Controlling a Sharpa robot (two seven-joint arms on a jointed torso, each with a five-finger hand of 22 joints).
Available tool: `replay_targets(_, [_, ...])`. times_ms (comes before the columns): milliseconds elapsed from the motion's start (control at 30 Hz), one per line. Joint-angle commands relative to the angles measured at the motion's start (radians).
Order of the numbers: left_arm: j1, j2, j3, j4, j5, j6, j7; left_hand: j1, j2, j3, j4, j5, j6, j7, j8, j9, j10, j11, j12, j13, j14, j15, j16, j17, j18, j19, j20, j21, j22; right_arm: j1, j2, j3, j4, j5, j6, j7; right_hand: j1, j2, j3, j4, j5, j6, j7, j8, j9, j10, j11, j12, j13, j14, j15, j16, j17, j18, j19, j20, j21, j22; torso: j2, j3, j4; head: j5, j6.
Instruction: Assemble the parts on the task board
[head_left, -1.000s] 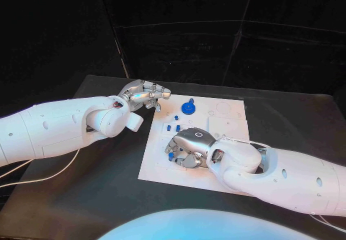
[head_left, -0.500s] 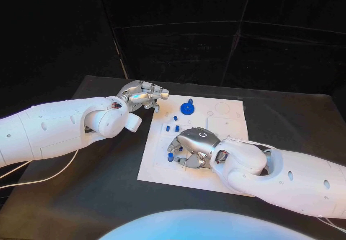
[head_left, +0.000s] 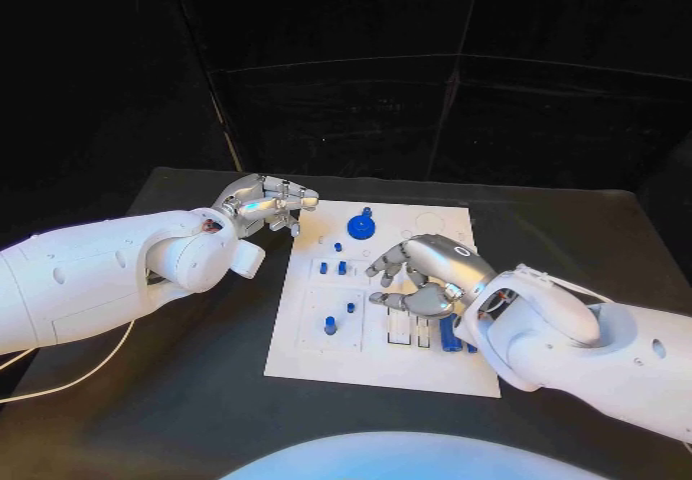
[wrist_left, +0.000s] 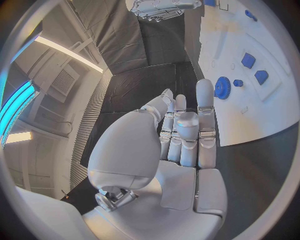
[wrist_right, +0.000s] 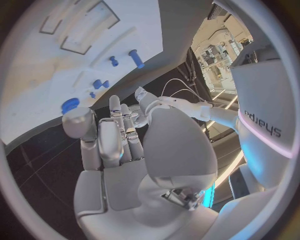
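Your right hand (head_left: 423, 278) hovers over the task board (head_left: 310, 350), fingers loosely curled, holding nothing, likely poised to pick | blue parts (head_left: 330, 324) lie on board, mid-bench | left hand (head_left: 264, 203) parked at board's far corner; fingers curled, empty

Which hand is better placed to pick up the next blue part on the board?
Right. The right hand hovers over the task board beside the small blue parts, fingers apart and empty. The left hand sits off the board's far corner.
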Motion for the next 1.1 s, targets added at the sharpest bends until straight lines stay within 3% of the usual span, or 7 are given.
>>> replay_targets(33, [0.001, -0.002, 0.001, 0.001, 0.002, 0.014, 0.001, -0.003, 0.009, 0.005, 0.0, -0.002, -0.008, 0.0, 0.005, -0.002, -0.007, 0.001, -0.001, -0.001, -0.005, 0.002, -0.004, -0.002, 0.011, -0.008, 0.001, -0.005, -0.001, 0.009, -0.043, 0.005, 0.01, 0.233, -0.047, -0.033, -0.023, 0.003, -0.016, 0.025, 0.04, 0.037, -0.013, 0.019, 0.006, 0.066, -0.017, 0.047, 0.025, 0.035, -0.012, 0.031, 0.048, -0.003, 0.026, -0.007, 0.031, 0.049, -0.003, -0.0022, -0.005, -0.016, 0.005])
replay_targets(67, [0.001, -0.002, 0.001, 0.002, 0.002, 0.014, 0.002, -0.003, 0.009, 0.005, 0.0, -0.002, -0.008, 0.0, 0.005, -0.002, -0.007, 0.001, -0.001, -0.001, -0.005, 0.002, -0.004, -0.002, 0.011, -0.008, 0.001, -0.005, -0.001, 0.011, -0.066, 0.007, 0.013, 0.27, -0.042, -0.044, -0.037, -0.004, -0.046, 0.039, 0.089, 0.067, -0.035, 0.042, 0.013, 0.12, -0.037, 0.109, 0.066, 0.047, -0.031, 0.063, 0.099, -0.012, 0.05, -0.023, 0.063, 0.097, -0.004, -0.0026, -0.0068, -0.023, 0.007])
replay_targets(167, [0.001, -0.002, 0.001, 0.004, 0.002, 0.013, 0.003, -0.004, 0.009, 0.005, 0.0, -0.002, -0.008, 0.0, 0.005, -0.002, -0.007, 0.001, -0.001, -0.001, -0.005, 0.002, -0.003, -0.001, 0.011, -0.008, 0.002, -0.005, -0.001, 0.016, -0.136, 0.01, 0.026, 0.347, -0.031, -0.08, -0.045, 0.003, -0.094, 0.056, 0.115, 0.094, -0.055, 0.076, 0.026, 0.165, -0.061, 0.239, 0.169, 0.054, -0.049, 0.091, 0.141, -0.025, 0.081, -0.044, 0.108, 0.169, -0.005, -0.0048, -0.0087, -0.061, 0.012])
replay_targets(267, [0.001, -0.001, 0.001, 0.004, 0.002, 0.012, 0.004, -0.004, 0.009, 0.005, 0.0, -0.002, -0.008, 0.0, 0.005, -0.002, -0.007, 0.001, -0.001, -0.001, -0.005, 0.002, -0.003, -0.001, 0.011, -0.008, 0.002, -0.005, -0.001, 0.018, -0.184, 0.01, 0.035, 0.362, -0.025, -0.119, -0.038, 0.009, -0.157, 0.069, 0.141, 0.084, -0.072, 0.109, 0.043, 0.177, -0.074, 0.614, 0.584, 0.058, -0.053, 0.116, 0.177, -0.034, 0.095, -0.057, 0.135, 0.213, -0.006, -0.0046, -0.0119, -0.088, 0.016])
replay_targets(433, [0.001, -0.004, 0.0, 0.005, 0.002, 0.01, 0.004, -0.006, 0.009, 0.004, 0.001, -0.002, -0.008, 0.0, 0.005, -0.002, -0.007, 0.001, -0.001, -0.001, -0.005, 0.002, -0.004, -0.002, 0.011, -0.008, 0.002, -0.005, -0.001, 0.016, -0.236, 0.002, 0.034, 0.317, -0.009, -0.214, -0.106, 0.015, -0.28, 0.16, 0.156, 0.05, -0.063, 0.158, 0.073, 0.205, -0.074, 0.944, 0.984, 0.067, -0.058, 0.162, 0.262, -0.044, 0.111, -0.052, 0.171, 0.275, -0.007, 0.0009, -0.022, -0.121, 0.023])
replay_targets(833, [0.0, -0.006, 0.0, 0.003, 0.002, 0.011, 0.005, -0.007, 0.009, 0.004, 0.002, -0.002, -0.008, 0.0, 0.006, -0.002, -0.008, 0.002, 0.0, -0.001, -0.005, 0.002, -0.004, -0.003, 0.011, -0.008, 0.002, -0.005, -0.001, -0.004, -0.259, -0.035, 0.054, 0.124, 0.06, -0.323, -0.062, 0.027, -0.375, 0.191, 0.172, 0.006, -0.064, 0.213, 0.107, 0.207, -0.065, 1.017, 1.094, 0.069, -0.053, 0.177, 0.289, -0.046, 0.114, -0.049, 0.183, 0.296, -0.019, 0.0059, -0.0503, -0.126, 0.009])
replay_targets(1100, [-0.001, -0.006, 0.0, 0.001, 0.002, 0.012, 0.002, -0.007, 0.009, 0.004, 0.002, -0.002, -0.008, 0.0, 0.006, -0.002, -0.008, 0.002, 0.0, -0.001, -0.005, 0.002, -0.004, -0.003, 0.011, -0.008, 0.002, -0.005, -0.001, -0.009, -0.247, -0.05, 0.057, 0.104, 0.066, -0.305, -0.038, 0.044, -0.4, 0.19, 0.234, 0.005, -0.067, 0.243, 0.123, 0.239, -0.068, 1.067, 1.167, 0.072, -0.054, 0.188, 0.312, -0.047, 0.116, -0.05, 0.188, 0.305, -0.021, 0.0059, -0.0536, -0.122, 0.008])
